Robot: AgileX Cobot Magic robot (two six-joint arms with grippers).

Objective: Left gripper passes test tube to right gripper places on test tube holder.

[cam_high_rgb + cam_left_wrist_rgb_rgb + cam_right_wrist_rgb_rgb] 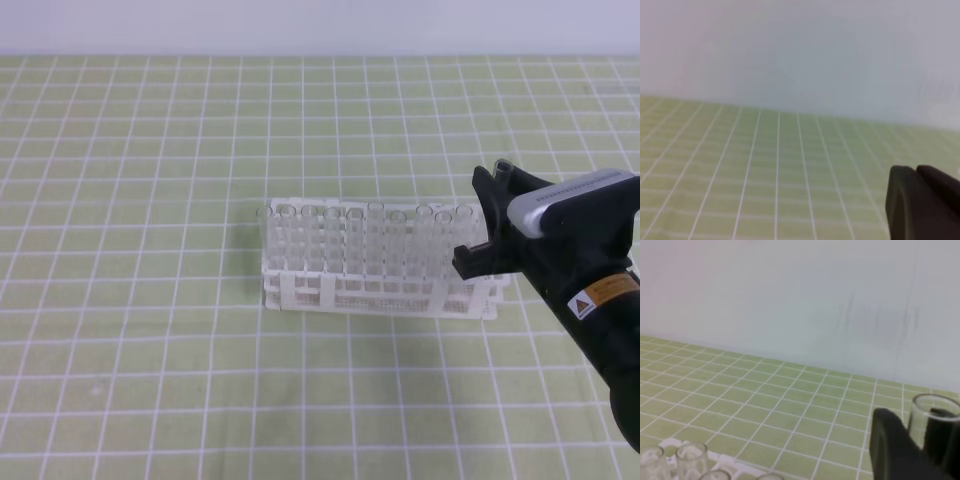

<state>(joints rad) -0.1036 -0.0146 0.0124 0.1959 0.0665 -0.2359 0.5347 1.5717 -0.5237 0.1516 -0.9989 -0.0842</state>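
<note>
**Right gripper holds a test tube beside the rack's right end**

A table covered by a pale green mat (150, 380) with a white grid of lines fills the overhead view, and a plain grey-white wall (300, 25) runs along the far edge.

The black right gripper (490, 215), with a silver-grey plate and a yellow-orange triangle warning sticker, reaches in from the lower right corner of the overhead view. Its black fingers are closed onto a long, slim, clear test tube (503, 172). The open mouth of the tube shows just above the fingers, near upright. In the right wrist view the tube's rim (935, 412) sits between the two dark fingers (890, 445), which press on either side of it.

The white plastic lattice test tube holder (375, 290) stands near the middle of the mat, its long side across the view. Several clear tubes (330, 235) stand upright in its square holes. The gripper and its tube are at the holder's right end, just beside or over the last holes; which one cannot be told.

The left gripper (925, 205) appears only in the left wrist view, as a blurred black finger in the lower right corner above bare mat. Whether its fingers are apart or together cannot be told.
</note>
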